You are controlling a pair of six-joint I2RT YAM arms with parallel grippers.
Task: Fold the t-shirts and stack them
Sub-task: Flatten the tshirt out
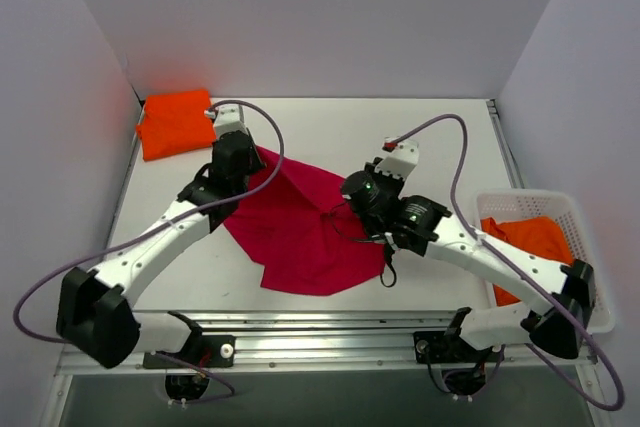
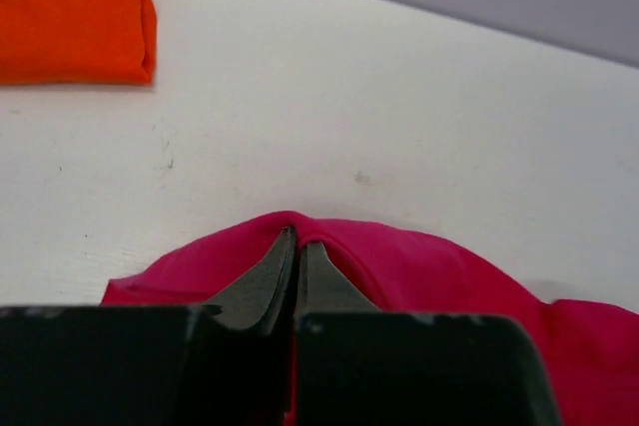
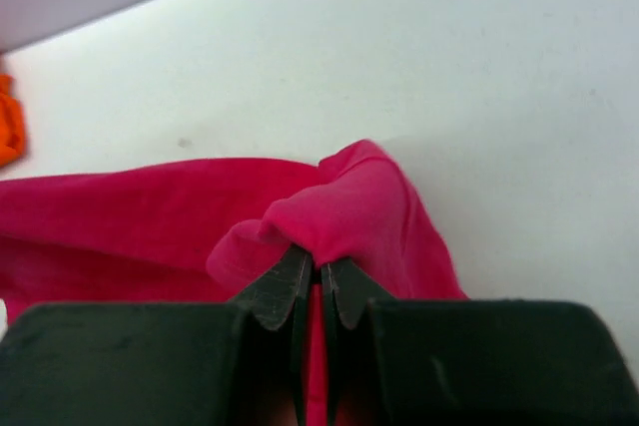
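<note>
You see the crimson-pink t-shirt [image 1: 300, 232] lying spread and wrinkled in the middle of the desk [image 1: 340, 132], a little toward 6 o'clock. The left fingers [image 2: 290, 266] are pressed together on its edge at about 11 o'clock of the cloth, and the cloth rises in a small hump around the tips. The right fingers [image 3: 303, 281] are also together, pinching a raised, bunched fold on the 3 o'clock side of the same shirt. A folded orange t-shirt [image 1: 177, 124] rests flat in the desk corner at 10 o'clock, well apart from the crimson one. At 4 o'clock stands a white mesh basket [image 1: 530, 199], and more orange cloth [image 1: 525, 237] lies inside it.
</note>
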